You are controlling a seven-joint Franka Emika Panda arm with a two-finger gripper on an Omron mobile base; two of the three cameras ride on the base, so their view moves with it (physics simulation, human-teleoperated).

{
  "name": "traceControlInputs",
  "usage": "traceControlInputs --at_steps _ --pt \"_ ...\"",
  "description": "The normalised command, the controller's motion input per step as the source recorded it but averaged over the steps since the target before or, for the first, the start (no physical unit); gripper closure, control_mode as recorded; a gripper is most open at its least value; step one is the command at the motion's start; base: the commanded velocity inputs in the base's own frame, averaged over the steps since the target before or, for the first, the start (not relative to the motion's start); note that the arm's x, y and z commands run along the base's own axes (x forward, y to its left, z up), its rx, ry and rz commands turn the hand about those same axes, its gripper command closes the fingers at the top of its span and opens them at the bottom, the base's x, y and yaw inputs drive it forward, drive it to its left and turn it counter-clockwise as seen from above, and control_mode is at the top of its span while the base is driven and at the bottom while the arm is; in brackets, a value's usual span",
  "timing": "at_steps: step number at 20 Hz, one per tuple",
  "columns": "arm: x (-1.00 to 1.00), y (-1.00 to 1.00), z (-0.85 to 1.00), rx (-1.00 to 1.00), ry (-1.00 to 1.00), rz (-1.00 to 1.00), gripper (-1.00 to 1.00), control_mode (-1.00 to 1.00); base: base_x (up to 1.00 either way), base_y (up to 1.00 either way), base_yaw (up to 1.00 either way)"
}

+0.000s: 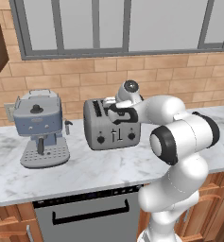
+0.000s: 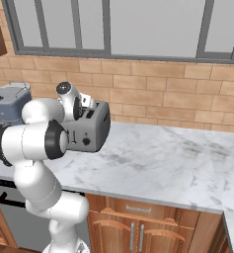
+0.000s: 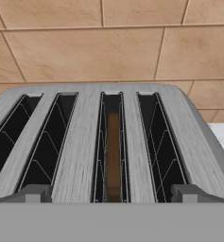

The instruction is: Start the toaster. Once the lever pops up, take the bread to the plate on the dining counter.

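The grey four-slot toaster point(image 1: 111, 127) point(image 2: 91, 129) stands on the marble worktop against the brick wall. My gripper point(image 1: 108, 101) point(image 2: 86, 103) hangs just above its top, pointing down at the slots. In the hand view the toaster point(image 3: 85, 142) shows its slots from above. The thin dark brown bread point(image 3: 113, 151) sits down inside the third slot from the left. My gripper point(image 3: 111, 194) is open, its fingertips point(image 3: 33, 194) wide apart on either side of that slot, holding nothing. The plate and dining counter are out of view.
A blue-grey espresso machine point(image 1: 40, 127) point(image 2: 7, 101) stands left of the toaster. The marble worktop point(image 2: 177, 153) stretches bare to the right. A dark appliance front point(image 1: 90, 217) and wooden cabinets point(image 2: 133, 222) lie below the edge.
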Motion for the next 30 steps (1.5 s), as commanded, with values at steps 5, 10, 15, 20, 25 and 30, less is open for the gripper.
traceControlInputs --at_steps 5,10,15,20,25,30 --pt "0.0 0.0 0.0 0.0 0.0 0.0 -1.0 -1.0 0.0 0.0 0.0" --pt "0.0 0.0 0.0 0.0 0.0 0.0 -1.0 -1.0 0.0 0.0 0.0" --pt "0.0 0.0 0.0 0.0 0.0 0.0 -1.0 -1.0 0.0 0.0 0.0" --pt "0.0 0.0 0.0 0.0 0.0 0.0 -1.0 -1.0 0.0 0.0 0.0" --pt "0.0 0.0 0.0 0.0 0.0 0.0 -1.0 -1.0 0.0 0.0 0.0" --pt "0.0 0.0 0.0 0.0 0.0 0.0 -1.0 -1.0 0.0 0.0 0.0"
